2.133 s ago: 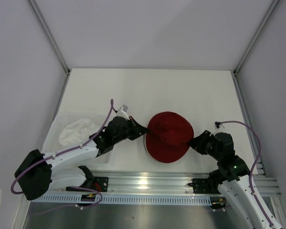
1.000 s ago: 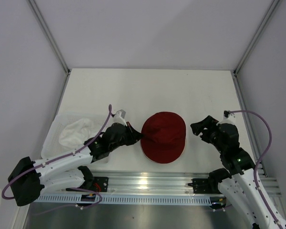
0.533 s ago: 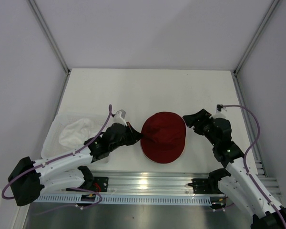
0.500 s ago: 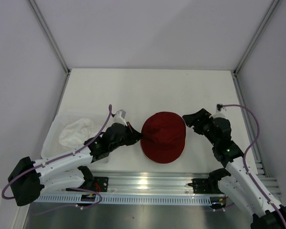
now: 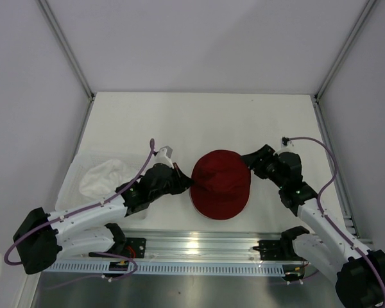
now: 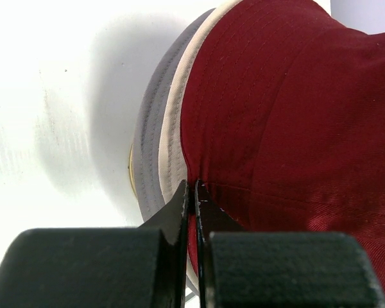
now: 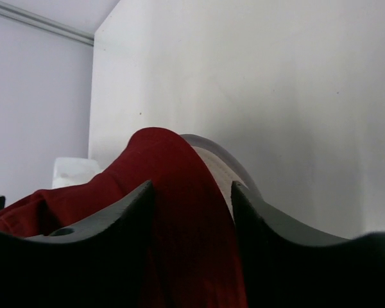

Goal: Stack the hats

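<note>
The dark red cloth brimmed hat (image 5: 221, 183) sits atop the beige, grey-lined cloth hat (image 6: 155, 135). The left gripper (image 5: 187, 184) is pinched tight on its left brim. The right gripper (image 5: 247, 159) gapes empty astride its far-right edge. A sideways tug from either could drag it askew off the beige one.

You are looking down on a white table (image 5: 199, 122) sitting inside a pale-walled enclosure (image 5: 205, 45), with a slanting metal post standing at the back left corner (image 5: 65, 48) and another at the back right (image 5: 345, 50). A shallow clear plastic tray (image 5: 69, 183) is lying on the table's left side, close to the front. A ribbed aluminium rail (image 5: 199, 245) is running along the near edge, catching the light at its middle.
</note>
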Tool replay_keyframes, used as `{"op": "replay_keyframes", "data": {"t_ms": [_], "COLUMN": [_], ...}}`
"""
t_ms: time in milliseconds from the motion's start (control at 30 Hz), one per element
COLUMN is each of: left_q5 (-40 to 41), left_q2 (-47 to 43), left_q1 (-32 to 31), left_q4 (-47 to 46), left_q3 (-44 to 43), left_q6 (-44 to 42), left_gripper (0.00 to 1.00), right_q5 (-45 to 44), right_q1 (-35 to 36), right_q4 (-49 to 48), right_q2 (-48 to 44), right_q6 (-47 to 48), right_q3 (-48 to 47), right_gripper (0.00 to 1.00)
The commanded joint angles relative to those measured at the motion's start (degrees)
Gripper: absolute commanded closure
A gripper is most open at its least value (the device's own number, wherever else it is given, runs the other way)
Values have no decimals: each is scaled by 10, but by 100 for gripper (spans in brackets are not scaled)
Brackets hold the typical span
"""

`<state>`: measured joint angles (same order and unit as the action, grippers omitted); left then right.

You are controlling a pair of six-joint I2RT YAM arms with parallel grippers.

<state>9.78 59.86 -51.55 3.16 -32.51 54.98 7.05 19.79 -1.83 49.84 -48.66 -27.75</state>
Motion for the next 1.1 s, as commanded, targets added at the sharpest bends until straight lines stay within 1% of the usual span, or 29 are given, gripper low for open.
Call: {"op": "replay_keyframes", "data": {"t_ms": [0, 100, 133, 200, 233, 333, 467, 767, 800, 867, 900, 1000, 1067], "left_q5": [-5, -4, -4, -5, -5, -7, -10, -6, -6, -4, -4, -4, -5], "left_q2": [5, 6, 6, 11, 11, 17, 19, 18, 17, 17, 17, 17, 18], "left_q1": [-4, -4, -4, -4, -4, -4, -4, -4, -4, -4, -4, -4, -4], "left_q4": [17, 15, 15, 16, 16, 13, 11, 13, 12, 13, 13, 11, 11], "left_q3": [-19, -19, -19, -22, -23, -22, -23, -22, -21, -22, -23, -20, -19], "left_q6": [-20, -20, -21, -22, -22, -22, -22, -22, -22, -22, -22, -21, -20], "left_gripper": [99, 99, 99, 99, 99, 99, 99, 99, 99, 99, 99, 99, 99], "right_q5": [16, 9, 9, 9, 12, 29, 33, 40, 40, 39, 41, 37, 40], "right_q1": [1, 1, 2, 1, 1, 2, 1, 2, 1, 1, 1, 2, 1], "right_q4": [-29, -7, 9, 18, 41, 41, 48, 71, 74, 82, 82, 88, 82], "right_q2": [-4, -5, -5, 2, 2, -2, -11, -1, 0, 1, -2, -11, -19], "right_q6": [-14, -10, -9, -8, -9, -14, -21, -30, -31, -37, -38, -44, -54], "right_q3": [-5, -6, -6, -5, -4, 8, 12, 4, 3, 3, 3, 7, 13], "right_gripper": [47, 54, 55, 52, 52, 51, 44, 43, 39, 37, 34, 30, 32]}}
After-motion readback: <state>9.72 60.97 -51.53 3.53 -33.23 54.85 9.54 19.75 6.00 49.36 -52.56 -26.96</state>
